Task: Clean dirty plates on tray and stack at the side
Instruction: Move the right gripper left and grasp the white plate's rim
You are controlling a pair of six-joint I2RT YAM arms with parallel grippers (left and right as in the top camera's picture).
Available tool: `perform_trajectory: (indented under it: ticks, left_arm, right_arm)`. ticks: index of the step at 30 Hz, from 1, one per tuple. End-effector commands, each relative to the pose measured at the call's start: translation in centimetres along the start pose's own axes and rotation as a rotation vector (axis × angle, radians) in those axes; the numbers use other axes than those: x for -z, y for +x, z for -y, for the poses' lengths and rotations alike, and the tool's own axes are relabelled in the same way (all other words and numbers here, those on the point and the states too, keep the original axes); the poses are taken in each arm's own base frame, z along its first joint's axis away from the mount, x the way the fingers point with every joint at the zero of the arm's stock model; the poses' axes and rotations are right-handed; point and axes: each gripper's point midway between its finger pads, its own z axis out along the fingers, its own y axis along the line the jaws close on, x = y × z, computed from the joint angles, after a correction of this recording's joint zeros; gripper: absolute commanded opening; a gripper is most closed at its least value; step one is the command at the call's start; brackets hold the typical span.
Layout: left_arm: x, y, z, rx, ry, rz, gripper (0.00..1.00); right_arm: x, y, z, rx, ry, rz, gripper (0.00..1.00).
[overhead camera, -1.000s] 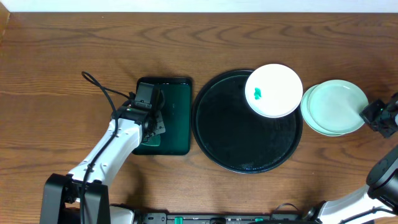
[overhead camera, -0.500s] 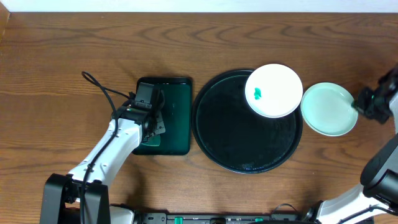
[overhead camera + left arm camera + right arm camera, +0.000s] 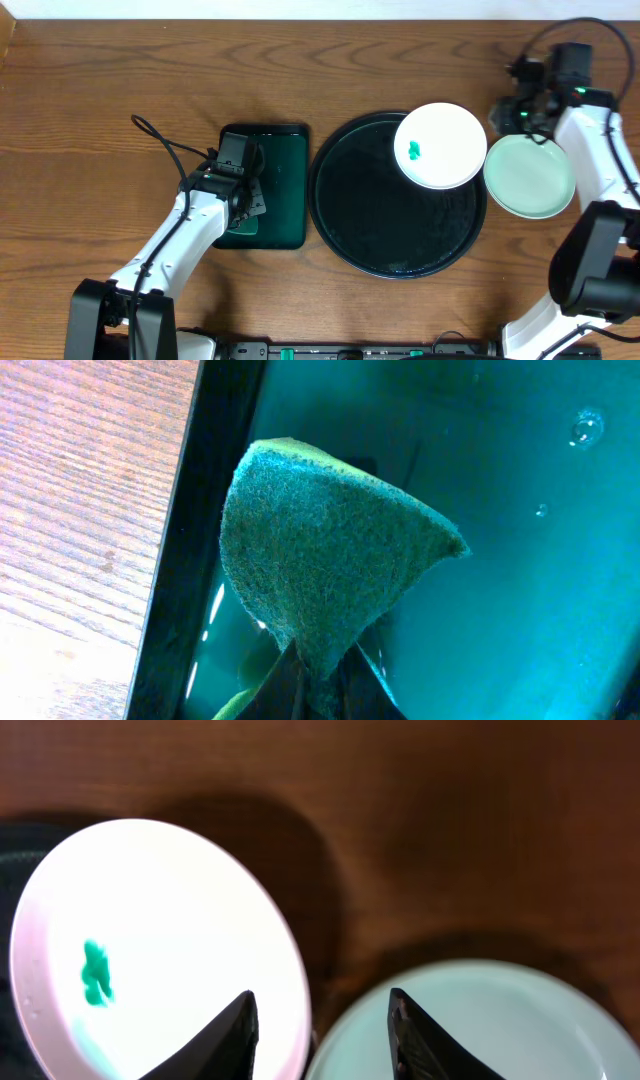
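Spanning the whole overhead view, a brown wooden table [image 3: 100,80] with strong wavy grain carries everything, and a pale strip runs along the top edge of the frame.

At left centre, the left gripper [image 3: 310,695] hangs over a small rectangular dark green tray [image 3: 288,170]. Its jaws are pressed together on the lower corner of a green sponge [image 3: 320,560]. The sponge is coarse and fibrous and bends up into a rough cone. The green tray's floor looks wet and glossy, with a few droplets.

In the middle lies the large round black tray [image 3: 380,230], glossy, with a raised rim. The white plate [image 3: 450,135] sits at its upper right, overhanging the rim. It is round, shallow and smooth, with a small green smear [image 3: 414,151] left of its centre.

At the right, a pale mint plate [image 3: 530,180] rests on bare wood just beside the black tray, its edge close to the white plate. Whether another plate lies beneath it cannot be told.

Above the gap between the two plates, the right gripper [image 3: 320,1010] hovers with its dark fingers [image 3: 235,1030] spread apart and nothing between them.
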Motion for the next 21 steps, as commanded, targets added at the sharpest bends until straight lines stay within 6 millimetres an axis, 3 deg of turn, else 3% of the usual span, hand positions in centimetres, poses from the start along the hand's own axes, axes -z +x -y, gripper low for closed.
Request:
perform_trajectory:
  ticks: [1, 3, 7, 21]
  left_arm:
    - [-0.2, 0.0, -0.4, -0.016, -0.022, 0.002, 0.08]
    - [-0.2, 0.0, -0.4, -0.016, -0.022, 0.002, 0.07]
    - [-0.2, 0.0, -0.4, -0.016, -0.022, 0.002, 0.08]
    - [-0.2, 0.0, -0.5, -0.016, -0.022, 0.001, 0.07]
  right_arm:
    - [0.2, -0.9, -0.2, 0.165, 0.13, 0.006, 0.42]
    - [0.0, -1.4, 0.1, 0.201, 0.184, 0.019, 0.47]
    - [-0.4, -1.4, 0.3, 0.198, 0.187, 0.039, 0.46]
    - [-3.0, 0.9, -0.4, 0.248, 0.131, 0.037, 0.44]
